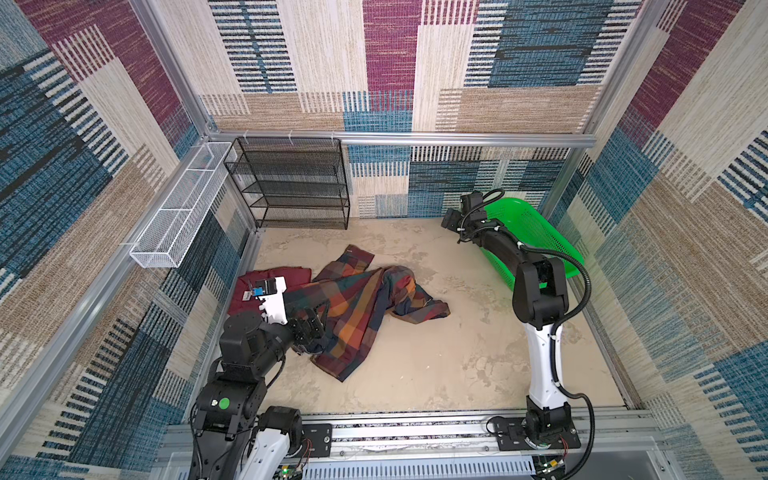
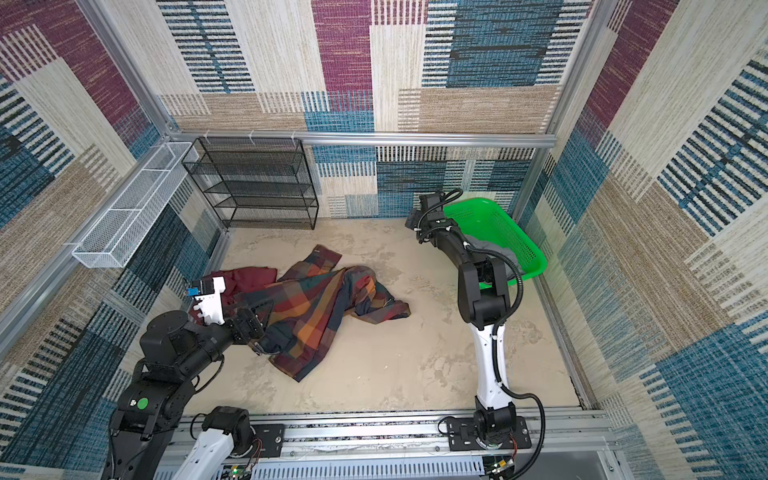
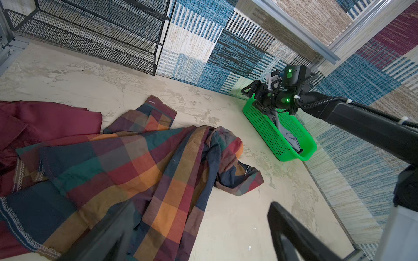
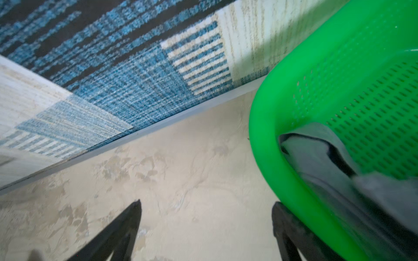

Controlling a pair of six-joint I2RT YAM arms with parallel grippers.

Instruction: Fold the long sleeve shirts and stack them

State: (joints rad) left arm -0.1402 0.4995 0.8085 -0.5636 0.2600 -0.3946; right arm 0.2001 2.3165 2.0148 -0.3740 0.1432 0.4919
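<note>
On the bench (image 1: pixel 415 365) the plaid shirt (image 1: pixel 353 307) sprawls crumpled at left, overlapping the maroon shirt (image 1: pixel 257 282); the spread left fingers (image 3: pixel 106 235) are poised over its near edge. The grey shirt (image 3: pixel 288 135) lies in the basket (image 1: pixel 536 232), beside the spread right fingers (image 4: pixel 122 226).

Jaws spread: left gripper (image 3: pixel 202 204), right gripper (image 4: pixel 207 202).

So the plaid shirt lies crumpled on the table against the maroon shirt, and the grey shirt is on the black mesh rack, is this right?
Not quite. The grey shirt is in the green basket, not on the black mesh rack, as the left wrist view shows. The plaid shirt does lie crumpled on the table against the maroon shirt.
</note>
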